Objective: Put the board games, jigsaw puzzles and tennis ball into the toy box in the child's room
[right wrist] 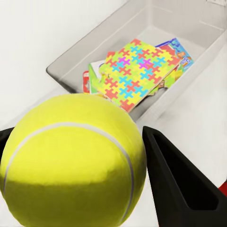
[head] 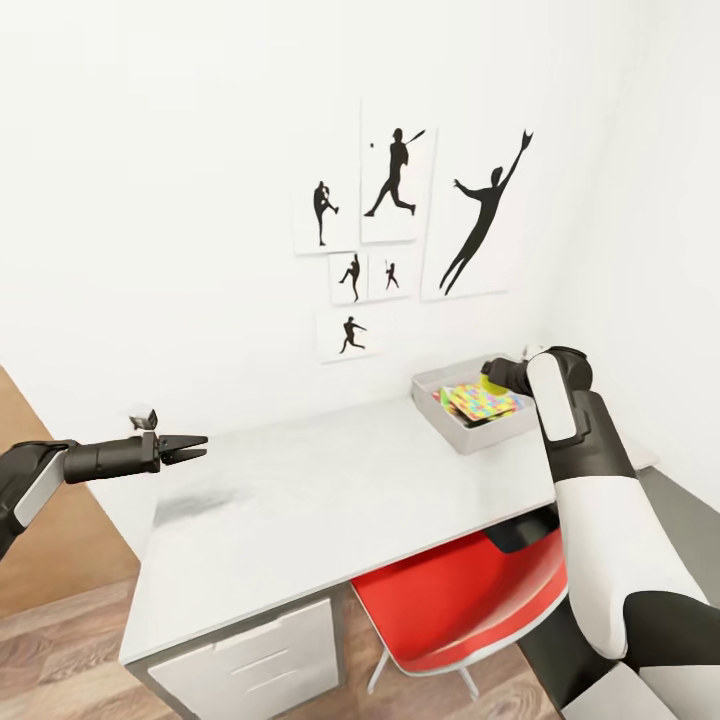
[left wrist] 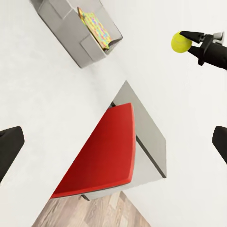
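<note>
My right gripper (left wrist: 188, 40) is shut on the yellow-green tennis ball (right wrist: 71, 161) and holds it in the air just short of the toy box (right wrist: 66, 66). The light grey toy box (head: 447, 420) stands at the table's far right corner. On top inside it lies a jigsaw puzzle (right wrist: 137, 71), with corners of board games (right wrist: 183, 53) sticking out beneath. My left gripper (head: 195, 447) hovers open and empty off the table's left end, its fingers (left wrist: 10, 144) spread wide.
The white table (head: 330, 490) stands against a white wall hung with black sports silhouette pictures (head: 395, 185). A red chair (head: 465, 600) is pushed under its front right, and drawers (head: 255, 660) sit under its left. Wood floor (head: 50, 640) lies to the left.
</note>
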Robot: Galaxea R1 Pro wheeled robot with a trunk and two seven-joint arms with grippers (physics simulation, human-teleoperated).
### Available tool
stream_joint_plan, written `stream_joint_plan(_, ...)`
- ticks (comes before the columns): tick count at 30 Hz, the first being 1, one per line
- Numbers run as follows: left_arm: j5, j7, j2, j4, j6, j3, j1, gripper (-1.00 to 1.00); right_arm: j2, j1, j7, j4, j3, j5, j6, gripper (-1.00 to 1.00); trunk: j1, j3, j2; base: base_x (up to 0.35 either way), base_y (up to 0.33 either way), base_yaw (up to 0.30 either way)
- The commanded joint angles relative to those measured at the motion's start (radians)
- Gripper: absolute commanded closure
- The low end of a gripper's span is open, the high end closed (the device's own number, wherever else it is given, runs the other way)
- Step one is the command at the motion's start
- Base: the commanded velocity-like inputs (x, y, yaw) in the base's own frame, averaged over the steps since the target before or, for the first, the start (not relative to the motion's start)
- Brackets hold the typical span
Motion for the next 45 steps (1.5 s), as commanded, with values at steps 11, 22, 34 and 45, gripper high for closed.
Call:
stream_joint_plan(11,0.007,-0.002,0.001,0.000,0.011,-0.005,-0.001,-1.00,0.000,-0.001,-0.026,-0.007,0.007,-0.007,-0.003,1.00,0.001,-0.002,-0.002,0.098,-0.078,0.000)
stream_joint_plan(22,0.006,-0.001,0.000,0.000,0.011,-0.005,-0.001,-1.00,0.000,-0.001,-0.026,-0.009,0.008,-0.014,-0.002,1.00,0.001,-0.002,-0.002,0.060,-0.172,0.000)
stream_joint_plan(34,0.007,-0.002,0.000,0.000,0.012,-0.005,-0.001,-1.00,0.000,-0.001,-0.025,-0.007,0.005,-0.016,-0.003,1.00,0.001,-0.002,-0.002,0.135,-0.101,0.000)
stream_joint_plan(45,0.008,-0.002,0.000,0.000,0.012,-0.004,-0.001,-1.00,0.000,-0.001,-0.025,-0.006,0.007,-0.016,-0.003,1.00,0.001,-0.002,-0.002,0.101,-0.011,0.000)
